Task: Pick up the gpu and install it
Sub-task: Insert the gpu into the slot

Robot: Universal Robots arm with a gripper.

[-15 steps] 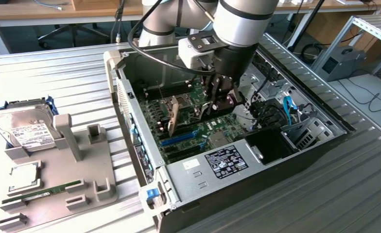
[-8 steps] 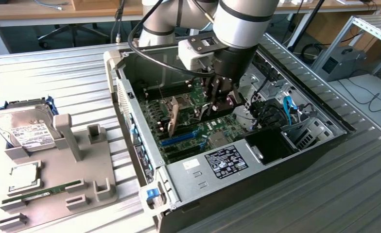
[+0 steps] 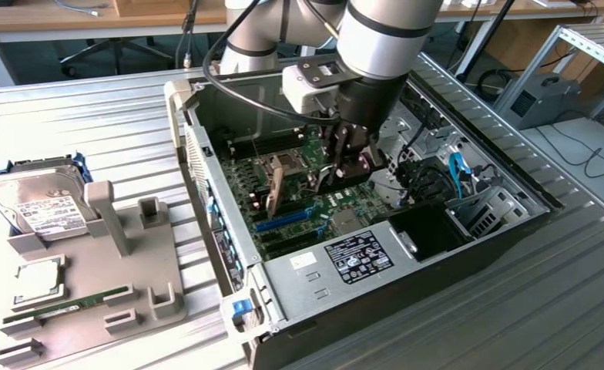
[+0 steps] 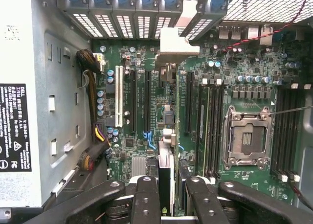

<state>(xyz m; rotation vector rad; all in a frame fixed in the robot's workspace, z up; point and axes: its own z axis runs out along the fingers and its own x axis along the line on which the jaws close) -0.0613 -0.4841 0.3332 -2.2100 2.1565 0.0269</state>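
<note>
Exterior view: an open computer case (image 3: 281, 324) is seen lying on the ribbed table (image 3: 127, 116), its motherboard (image 3: 313, 193) exposed. The gripper (image 3: 335, 171) is lowered inside and closed on the graphics card (image 3: 275, 193), held edge-on above the slots near the middle of the board. At the table's edge a grey tray (image 3: 148, 293) carries a hard drive (image 3: 37, 202), a processor (image 3: 37, 279) and a memory stick (image 3: 71, 304). In the wrist view the card (image 4: 166, 150) is seen as a thin dark edge with a pale bracket, clamped between the fingers (image 4: 146, 199).

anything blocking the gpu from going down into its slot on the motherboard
Nothing visible. The gripper holds the gpu edge-on over the motherboard; the slots beside it are bare, and the cables lie off by the case wall. Directly under the card is hidden.
</note>
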